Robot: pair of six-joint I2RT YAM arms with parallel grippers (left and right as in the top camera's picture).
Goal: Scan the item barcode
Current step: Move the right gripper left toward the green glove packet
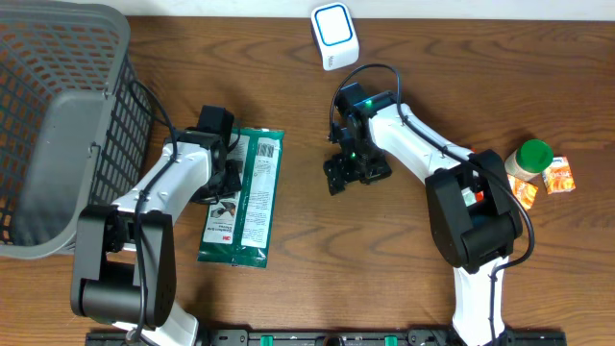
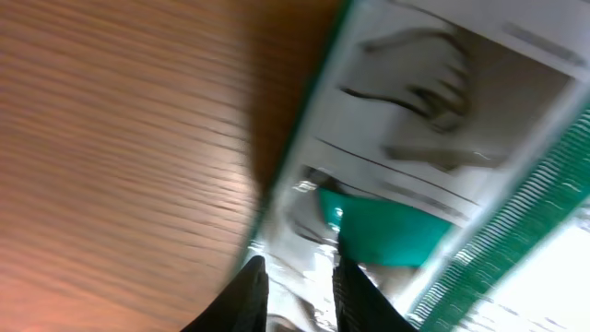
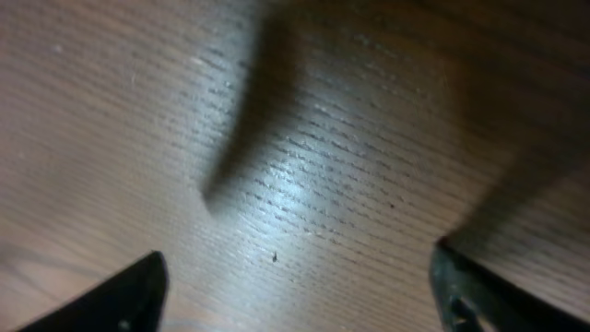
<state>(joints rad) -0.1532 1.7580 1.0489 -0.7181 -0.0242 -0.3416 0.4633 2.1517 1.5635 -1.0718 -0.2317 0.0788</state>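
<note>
Packet [image 1: 252, 192] lay flat on bench [image 1: 432, 86].
Left tool [image 2: 297, 267] sat at its edge, grip unclear; right tool [image 3: 295, 286] stood wide apart.

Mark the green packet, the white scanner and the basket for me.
green packet [image 1: 258, 197]: overhead view, on its white printed label.
white scanner [image 1: 333, 29]: overhead view, on its blue-ringed top face.
basket [image 1: 48, 58]: overhead view, on its mesh wall.

Probably a mock shop checkout: scanner [image 1: 334, 35], shopping basket [image 1: 67, 144], wooden table [image 1: 432, 58].
</note>
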